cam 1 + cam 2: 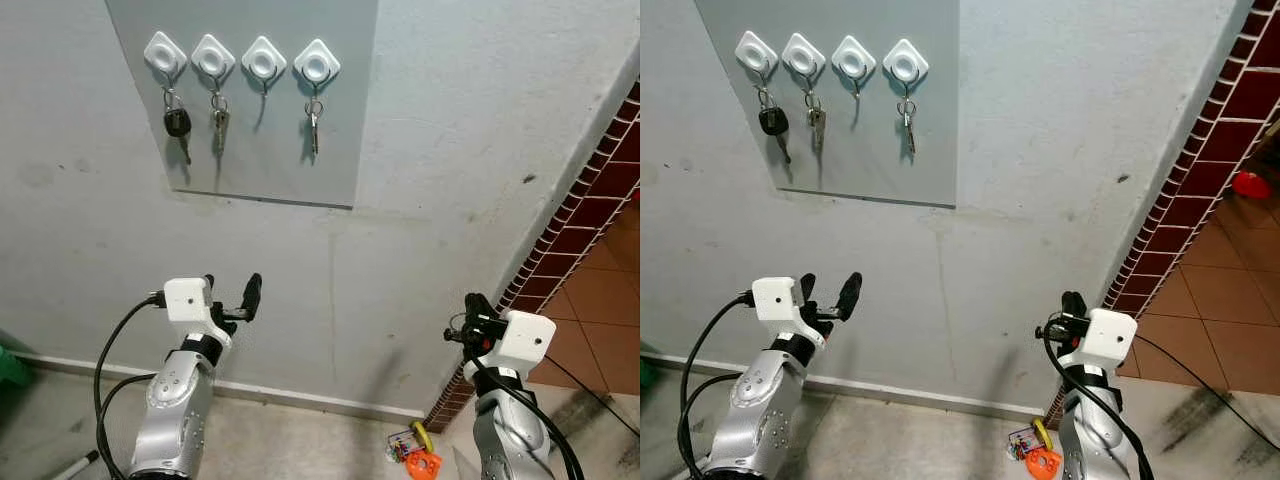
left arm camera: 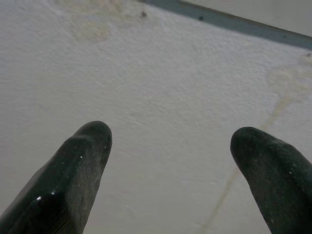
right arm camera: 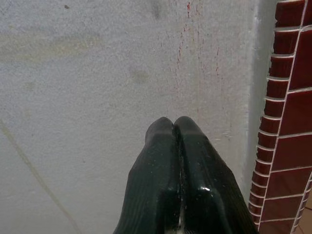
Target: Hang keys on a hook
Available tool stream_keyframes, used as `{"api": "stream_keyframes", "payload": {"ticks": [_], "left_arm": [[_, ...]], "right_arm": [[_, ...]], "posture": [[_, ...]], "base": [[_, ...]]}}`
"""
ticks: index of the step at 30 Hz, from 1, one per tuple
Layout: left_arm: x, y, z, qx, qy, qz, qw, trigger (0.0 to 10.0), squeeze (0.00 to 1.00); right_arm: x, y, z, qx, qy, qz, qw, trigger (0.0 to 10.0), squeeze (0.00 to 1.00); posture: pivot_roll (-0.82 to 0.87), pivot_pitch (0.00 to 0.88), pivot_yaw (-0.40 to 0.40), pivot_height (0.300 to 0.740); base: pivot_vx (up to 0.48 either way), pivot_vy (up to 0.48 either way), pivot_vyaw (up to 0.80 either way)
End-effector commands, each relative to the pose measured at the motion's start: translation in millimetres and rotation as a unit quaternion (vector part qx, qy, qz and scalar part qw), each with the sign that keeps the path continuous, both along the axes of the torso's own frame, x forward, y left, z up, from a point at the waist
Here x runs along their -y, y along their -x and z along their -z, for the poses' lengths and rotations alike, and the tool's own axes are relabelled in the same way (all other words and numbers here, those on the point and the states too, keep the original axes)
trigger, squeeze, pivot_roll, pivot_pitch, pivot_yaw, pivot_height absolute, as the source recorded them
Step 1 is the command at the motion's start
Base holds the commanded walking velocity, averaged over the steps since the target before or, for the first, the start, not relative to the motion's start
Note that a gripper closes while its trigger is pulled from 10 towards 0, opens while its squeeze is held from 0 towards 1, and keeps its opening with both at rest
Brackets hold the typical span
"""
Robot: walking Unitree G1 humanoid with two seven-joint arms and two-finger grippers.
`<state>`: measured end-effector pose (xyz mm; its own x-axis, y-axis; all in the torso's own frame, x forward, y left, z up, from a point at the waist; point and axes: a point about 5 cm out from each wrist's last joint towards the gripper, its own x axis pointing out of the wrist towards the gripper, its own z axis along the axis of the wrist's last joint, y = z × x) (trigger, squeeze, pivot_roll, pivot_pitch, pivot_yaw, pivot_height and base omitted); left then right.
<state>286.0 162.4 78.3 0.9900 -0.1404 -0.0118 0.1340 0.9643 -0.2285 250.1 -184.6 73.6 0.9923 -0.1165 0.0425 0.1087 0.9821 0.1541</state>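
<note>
Wall (image 1: 450,150) rough matt plaster; hooks (image 1: 262,58) glossy white, probably plastic; keys (image 1: 314,122) metal.

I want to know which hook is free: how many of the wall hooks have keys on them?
3 of the 4. The first hook holds a black-headed key, the second hook a silver key, the fourth hook a small key. The third hook is bare.

Four hooks (image 1: 240,60) in a row on the wall (image 1: 450,150); keys (image 1: 178,124) on three
</note>
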Motion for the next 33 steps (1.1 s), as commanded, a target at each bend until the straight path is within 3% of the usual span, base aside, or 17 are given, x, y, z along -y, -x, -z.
{"api": "stream_keyframes", "payload": {"ticks": [1,11,27,33], "left_arm": [[-3.7,-4.2,-6.7,0.008,-0.003,0.001,1.000,10.0,0.00],[-4.1,-7.0,-7.4,0.000,-0.026,0.011,1.000,10.0,0.00],[-4.0,-6.7,-7.6,-0.005,-0.028,0.014,0.999,10.0,0.00],[-1.5,-9.4,-8.3,-0.010,-0.039,0.013,0.999,10.0,0.00]], "right_arm": [[0.1,-0.1,-6.2,0.016,0.002,0.004,1.000,10.0,0.00],[-2.8,2.6,-4.0,0.013,0.001,0.007,1.000,10.0,0.00],[-6.8,3.2,-2.6,0.010,-0.003,0.000,1.000,10.0,0.00],[-7.4,2.4,-2.1,0.010,-0.002,-0.002,1.000,10.0,0.00]], "posture": [[-0.11,0.000,0.047,0.740],[-0.11,0.000,0.051,0.740],[-0.10,0.000,0.046,0.740],[-0.10,0.000,0.048,0.740]], "base": [[0.000,0.000,0.00],[0.000,0.391,0.00],[0.000,0.425,0.00],[0.000,0.000,0.00]]}}
